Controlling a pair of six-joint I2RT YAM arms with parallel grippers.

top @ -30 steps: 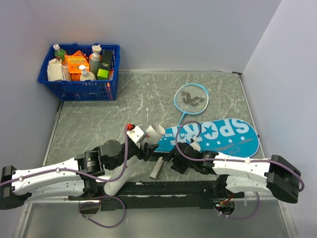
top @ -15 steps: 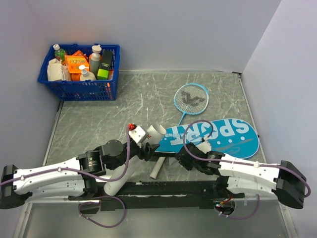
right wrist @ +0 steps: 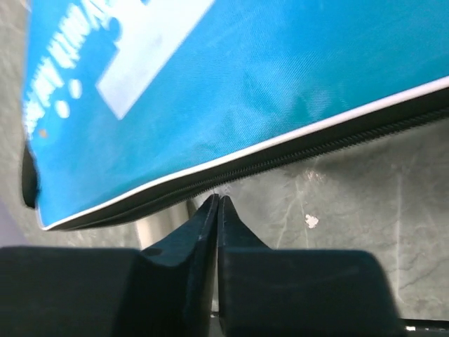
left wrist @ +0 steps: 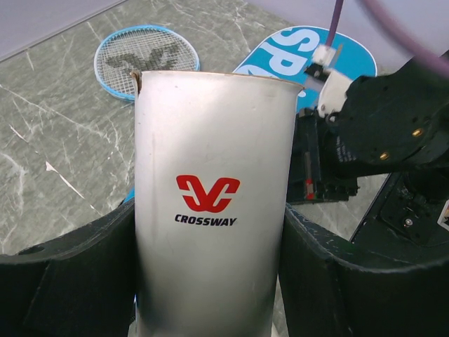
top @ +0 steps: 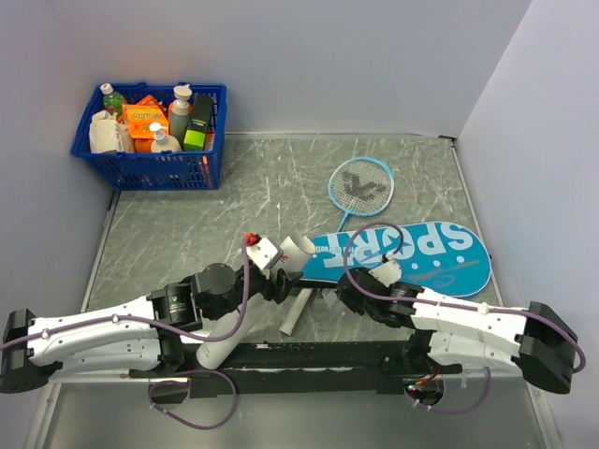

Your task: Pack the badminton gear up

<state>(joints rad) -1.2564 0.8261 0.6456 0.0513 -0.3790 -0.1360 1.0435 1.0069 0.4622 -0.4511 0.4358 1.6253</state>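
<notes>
Since a second ago the right arm has drawn a little to the right and the teal "SPORT" cover (top: 412, 251) has shifted slightly with it, while the left arm has barely moved. The right claw (right wrist: 217, 201) is clenched, its tips pressed together against the cover's zipped near edge; whether they pinch anything there I cannot tell. The cover lies flat on the tabletop (top: 187, 234), right of centre, across the shaft of the light-blue racket (top: 361, 184). The racket's head lies on the far side of the cover and its white handle (top: 292, 316) sticks out on the near side. The left claw (left wrist: 210, 210) grips the long white tube (left wrist: 210, 267), which is printed CROSSWAY. The tube slants up from near the arm bases, and its open mouth reaches the cover's left end; its inside is not visible. The blue basket (top: 159, 171) stands in the far left corner, well apart, packed with bottles (top: 180, 108) and orange boxes (top: 145, 120).
</notes>
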